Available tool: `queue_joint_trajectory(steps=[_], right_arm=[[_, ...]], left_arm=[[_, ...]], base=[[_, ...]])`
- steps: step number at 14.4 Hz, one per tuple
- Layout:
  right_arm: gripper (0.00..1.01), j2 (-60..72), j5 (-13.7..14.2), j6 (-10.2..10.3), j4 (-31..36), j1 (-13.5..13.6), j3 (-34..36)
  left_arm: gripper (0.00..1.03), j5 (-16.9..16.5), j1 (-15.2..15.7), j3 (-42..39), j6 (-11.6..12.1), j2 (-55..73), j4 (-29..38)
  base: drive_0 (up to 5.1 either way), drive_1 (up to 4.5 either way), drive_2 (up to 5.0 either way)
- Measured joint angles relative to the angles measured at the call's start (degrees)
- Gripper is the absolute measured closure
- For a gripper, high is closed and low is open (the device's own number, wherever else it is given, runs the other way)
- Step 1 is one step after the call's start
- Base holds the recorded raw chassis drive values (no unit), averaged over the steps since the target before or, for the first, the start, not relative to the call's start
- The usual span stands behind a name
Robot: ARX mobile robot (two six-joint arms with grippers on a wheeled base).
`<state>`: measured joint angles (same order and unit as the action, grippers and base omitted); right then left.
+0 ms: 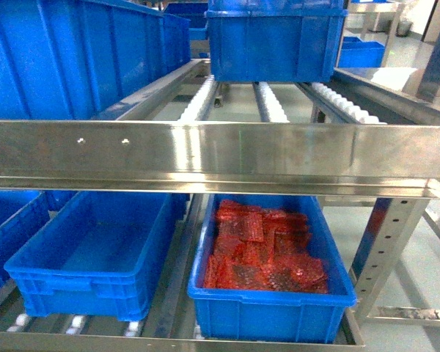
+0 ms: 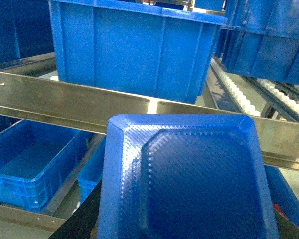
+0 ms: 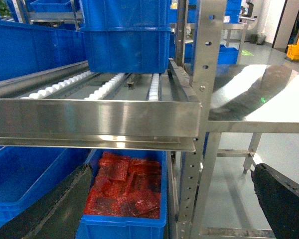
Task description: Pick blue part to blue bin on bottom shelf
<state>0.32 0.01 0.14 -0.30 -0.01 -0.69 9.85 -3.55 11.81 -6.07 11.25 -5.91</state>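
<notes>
**Mia:** What does the head view show?

**Sam:** A steel rack. On the bottom shelf [image 1: 169,339] sit an empty blue bin [image 1: 95,257] and, beside it, a bin of red packets [image 1: 268,264]. A shiny front rail [image 1: 220,155] runs across above them. Up on the white rollers [image 1: 268,103] stands another blue bin [image 1: 275,40]. No fingers show here.

**Mia:** And the left wrist view?

**Sam:** The blue part [image 2: 189,179] fills the bottom of the view, right up close to the left fingers (it looks like a smooth, rounded block). The dark bits at its lower edges are the fingers, and they are clenched on it. The part is in front of the rail, not in a bin. The empty blue bin is below and off to the left of it.

**Mia:** The right wrist view?

**Sam:** Dark finger shapes sit at the bottom corners, wide apart, grasping nothing. The red packets bin lies just ahead, between them. A steel bench [image 3: 269,94] is off to the right.
</notes>
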Motion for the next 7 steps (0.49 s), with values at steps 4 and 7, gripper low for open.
queue_joint_trajectory(steps=[4,7], right_arm=[[0.03,0.0,0.0,0.0,-0.07,0.0,0.0],[0.03,0.0,-0.22,0.02,0.07,0.0,0.0]], left_arm=[[0.6,0.0,0.0,0.0,0.0,0.0,-0.02],[0.6,0.39,0.0,0.0,0.0,-0.02,-0.15]], base=[[-5.1,2.59,2.1],[0.0,0.0,0.0]])
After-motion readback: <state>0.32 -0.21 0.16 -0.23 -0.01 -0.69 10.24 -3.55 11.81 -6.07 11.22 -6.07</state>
